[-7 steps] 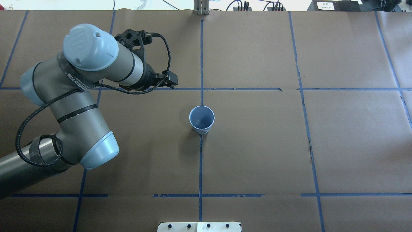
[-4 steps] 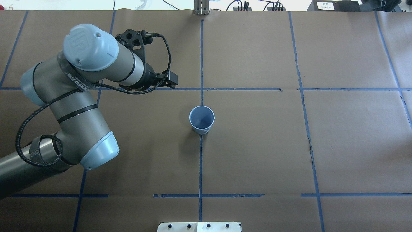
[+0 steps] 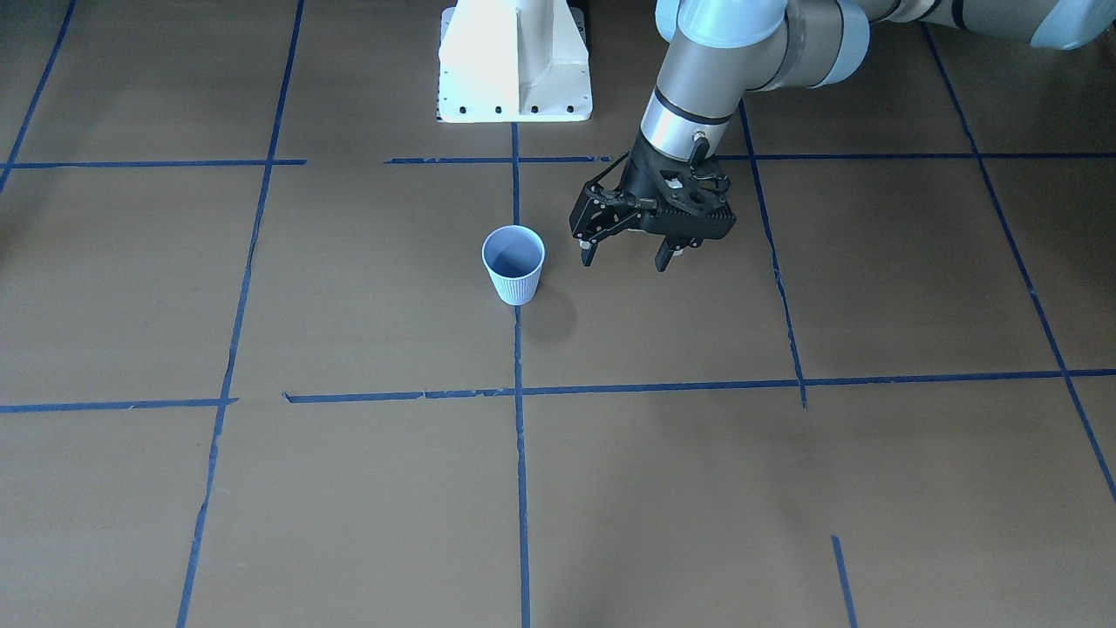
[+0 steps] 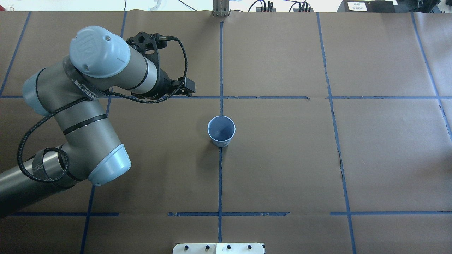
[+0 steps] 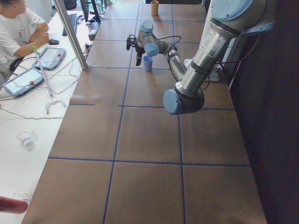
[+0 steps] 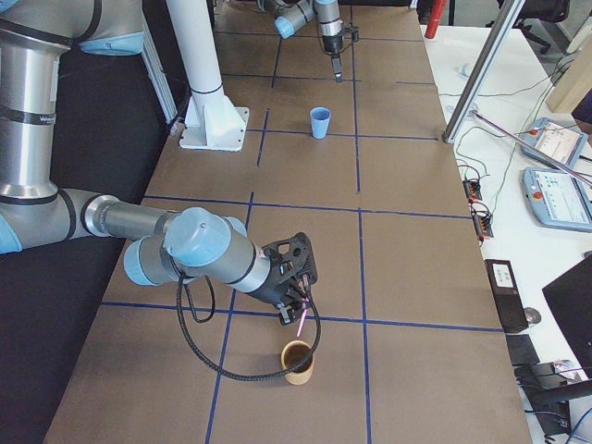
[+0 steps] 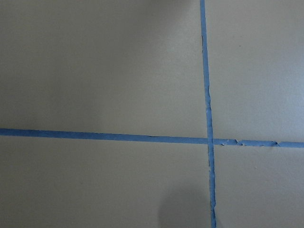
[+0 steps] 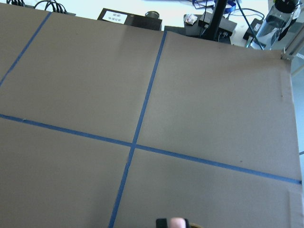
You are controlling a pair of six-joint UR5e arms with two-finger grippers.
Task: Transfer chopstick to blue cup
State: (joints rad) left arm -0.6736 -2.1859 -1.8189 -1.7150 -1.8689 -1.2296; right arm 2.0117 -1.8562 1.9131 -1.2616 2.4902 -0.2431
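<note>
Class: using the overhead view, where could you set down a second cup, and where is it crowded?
Bare paper lies right of the blue cup, out past the long tape line, and between cup and base plate. Crowded: left of the cup, under the left arm and its open left gripper.

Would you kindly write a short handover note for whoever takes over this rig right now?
Left pincer: open, empty, hovering beside the blue cup.
Right pincer: above a brown cup far off to the robot's right; grip unclear.
Chopstick: pink sliver, seemingly at the right pincer's tips.
Done: nothing in the blue cup yet.
To do: bring the chopstick over, drop it in.
</note>
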